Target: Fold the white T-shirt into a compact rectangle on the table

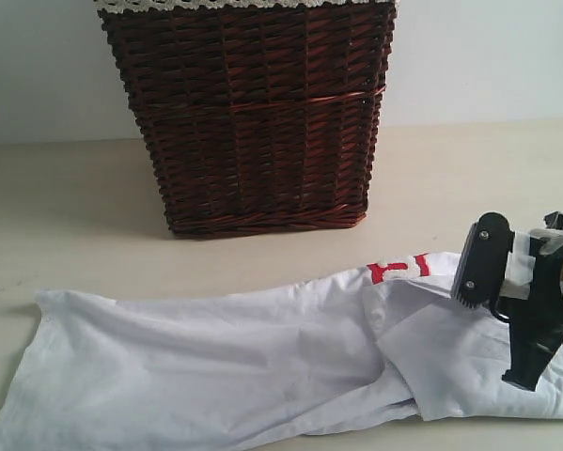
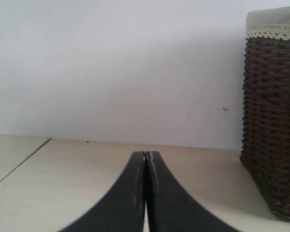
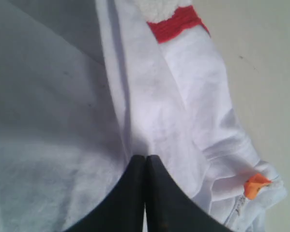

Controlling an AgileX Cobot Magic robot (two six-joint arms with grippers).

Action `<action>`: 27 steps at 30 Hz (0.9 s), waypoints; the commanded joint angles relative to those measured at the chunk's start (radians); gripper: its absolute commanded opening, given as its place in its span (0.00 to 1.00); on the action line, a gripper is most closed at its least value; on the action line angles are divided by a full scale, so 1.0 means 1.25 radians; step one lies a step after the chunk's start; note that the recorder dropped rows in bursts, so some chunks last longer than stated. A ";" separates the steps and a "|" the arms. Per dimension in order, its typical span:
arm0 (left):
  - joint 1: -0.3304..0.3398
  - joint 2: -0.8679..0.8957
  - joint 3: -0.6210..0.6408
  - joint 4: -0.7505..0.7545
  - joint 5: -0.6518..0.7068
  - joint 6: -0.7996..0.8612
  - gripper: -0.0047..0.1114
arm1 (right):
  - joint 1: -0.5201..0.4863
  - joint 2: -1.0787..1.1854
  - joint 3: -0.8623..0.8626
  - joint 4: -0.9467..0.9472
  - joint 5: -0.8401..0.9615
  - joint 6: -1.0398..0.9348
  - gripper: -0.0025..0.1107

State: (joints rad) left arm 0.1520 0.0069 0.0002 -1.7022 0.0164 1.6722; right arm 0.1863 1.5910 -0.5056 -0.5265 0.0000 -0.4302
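The white T-shirt point(image 1: 215, 366) lies stretched across the table point(image 1: 74, 207) near the front edge, folded lengthwise, with a bit of red lettering point(image 1: 398, 270) showing at its far right side. My right gripper point(image 1: 520, 380) stands over the shirt's right end, shut, its tips down at the cloth. In the right wrist view the shut tips point(image 3: 145, 157) rest at a long crease of the shirt point(image 3: 53, 121), with no cloth visible between them. An orange tag point(image 3: 255, 186) sits at the collar. My left gripper point(image 2: 145, 153) is shut and empty over bare table, out of the exterior view.
A tall dark brown wicker basket point(image 1: 253, 122) with a lace-trimmed lining stands behind the shirt at the middle of the table. It also appears beside the left gripper as the basket point(image 2: 273, 125). A pale wall rises behind.
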 commanded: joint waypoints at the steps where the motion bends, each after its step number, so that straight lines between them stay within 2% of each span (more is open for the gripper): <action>1: -0.002 -0.006 0.000 0.001 0.000 -0.004 0.04 | -0.001 0.005 -0.001 -0.023 0.000 0.008 0.02; 11: -0.002 -0.006 0.000 0.001 0.000 -0.004 0.04 | -0.001 0.128 -0.027 -0.007 -0.138 0.011 0.02; 20: -0.002 -0.006 0.000 0.001 0.000 -0.004 0.04 | -0.001 0.097 -0.160 0.398 -0.140 0.011 0.02; 24: -0.002 -0.006 0.000 0.001 0.000 -0.004 0.04 | -0.011 0.051 -0.185 0.421 -0.142 -0.011 0.02; 27: -0.002 -0.006 0.000 0.001 0.000 -0.004 0.04 | -0.059 0.018 -0.204 0.421 -0.132 -0.029 0.02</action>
State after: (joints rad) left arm 0.1520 0.0069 0.0002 -1.7022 0.0164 1.6722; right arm 0.1655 1.6514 -0.7383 -0.0169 -0.1684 -0.4408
